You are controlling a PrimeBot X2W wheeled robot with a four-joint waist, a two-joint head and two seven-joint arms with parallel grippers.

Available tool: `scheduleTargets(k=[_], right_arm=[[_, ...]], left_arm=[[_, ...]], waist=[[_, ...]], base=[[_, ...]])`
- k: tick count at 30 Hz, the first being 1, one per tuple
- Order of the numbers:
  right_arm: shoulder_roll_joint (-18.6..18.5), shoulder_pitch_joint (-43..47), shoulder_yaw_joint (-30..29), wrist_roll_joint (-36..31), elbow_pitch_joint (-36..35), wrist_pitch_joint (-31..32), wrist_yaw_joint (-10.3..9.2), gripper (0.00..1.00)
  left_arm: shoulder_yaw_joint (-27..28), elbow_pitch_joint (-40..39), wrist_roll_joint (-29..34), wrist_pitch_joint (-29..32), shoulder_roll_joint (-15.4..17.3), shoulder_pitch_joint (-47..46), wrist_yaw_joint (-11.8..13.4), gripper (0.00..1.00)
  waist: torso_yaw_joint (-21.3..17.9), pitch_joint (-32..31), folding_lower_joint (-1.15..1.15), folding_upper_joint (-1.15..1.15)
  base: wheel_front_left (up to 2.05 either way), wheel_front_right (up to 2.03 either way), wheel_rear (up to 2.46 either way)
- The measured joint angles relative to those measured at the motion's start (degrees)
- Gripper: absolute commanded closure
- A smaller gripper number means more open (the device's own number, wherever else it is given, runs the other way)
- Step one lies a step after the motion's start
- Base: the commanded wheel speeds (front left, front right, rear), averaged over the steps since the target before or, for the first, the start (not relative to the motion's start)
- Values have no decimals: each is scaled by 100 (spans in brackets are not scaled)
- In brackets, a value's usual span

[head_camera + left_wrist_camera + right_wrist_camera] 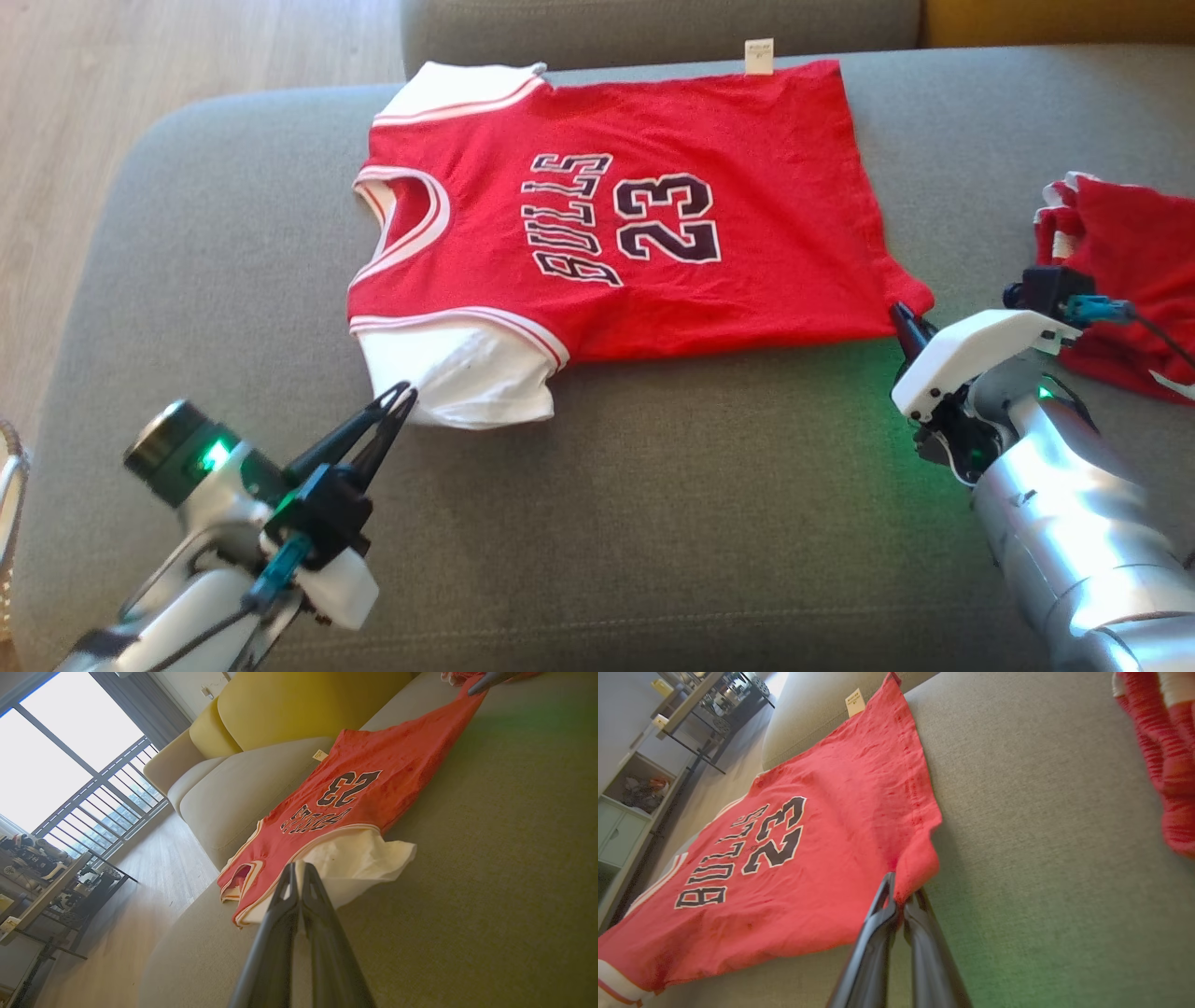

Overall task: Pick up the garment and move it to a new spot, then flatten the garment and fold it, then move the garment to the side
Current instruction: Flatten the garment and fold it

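Gray couch (653, 523) holds the red shirt (775, 261) stretched sideways, left tool (406, 390) pinching its white sleeve (467, 378), right tool (902, 314) pinching its bottom corner (920, 297).

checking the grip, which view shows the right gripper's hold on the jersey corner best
Right wrist view: the right gripper is shut on the jersey at its hem corner, close. The head view shows that small, from above; the left wrist view, a fingertip at the top edge.
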Motion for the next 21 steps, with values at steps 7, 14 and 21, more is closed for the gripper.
scheduleTargets(k=[7, 14, 21], right_arm=[[-77, 97, 183, -203, -4, 452, 0, 100], [-194, 492, 347, -281, -3, 896, 0, 100], [-242, 995, 672, -240, -375, 1477, 0, 100]], left_arm=[[77, -234, -149, 0, 193, 603, 93, 100], [-24, -269, -149, 0, 318, 1064, 38, 100], [-96, -341, -202, 0, 338, 1497, 55, 100]], waist=[[-16, -156, 0, 0], [-5, -302, 0, 0], [31, -540, 0, 0]], base=[[0, 0, 0], [0, 0, 0], [0, 0, 0]])
